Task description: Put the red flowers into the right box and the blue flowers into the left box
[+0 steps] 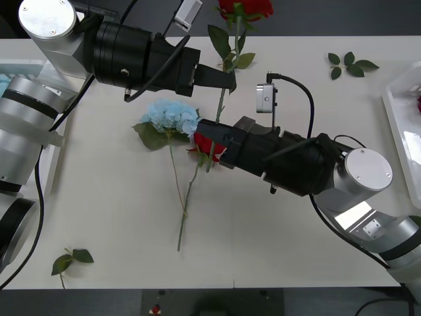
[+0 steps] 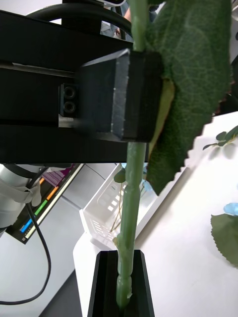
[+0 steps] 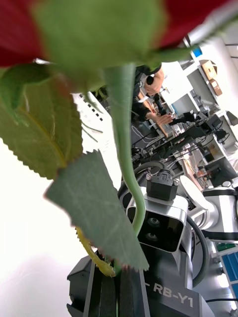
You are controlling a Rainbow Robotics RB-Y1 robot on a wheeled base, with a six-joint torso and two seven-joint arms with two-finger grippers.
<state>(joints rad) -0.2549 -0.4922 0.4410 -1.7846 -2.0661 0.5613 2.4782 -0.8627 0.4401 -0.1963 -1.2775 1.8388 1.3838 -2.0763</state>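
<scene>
A red flower (image 1: 245,6) hangs above the table's far edge, its long stem (image 1: 221,99) slanting down toward me. My left gripper (image 1: 227,74) is shut on that stem just under the leaves, and its own view shows the stem running down between its fingers (image 3: 118,292). My right gripper (image 1: 212,135) is shut on the same stem lower down (image 2: 121,292). Another red flower (image 1: 208,151) lies on the table beneath the right gripper, next to a blue flower (image 1: 171,117). The left box (image 1: 26,66) is at the left edge, the right box (image 1: 402,125) at the right edge.
Loose leaf sprigs lie at the far right (image 1: 348,64) and near left (image 1: 71,259). The stems of the two lying flowers cross mid-table (image 1: 184,201). The left box (image 2: 99,218) also shows past the held stem. Bare table stretches between the flowers and each box.
</scene>
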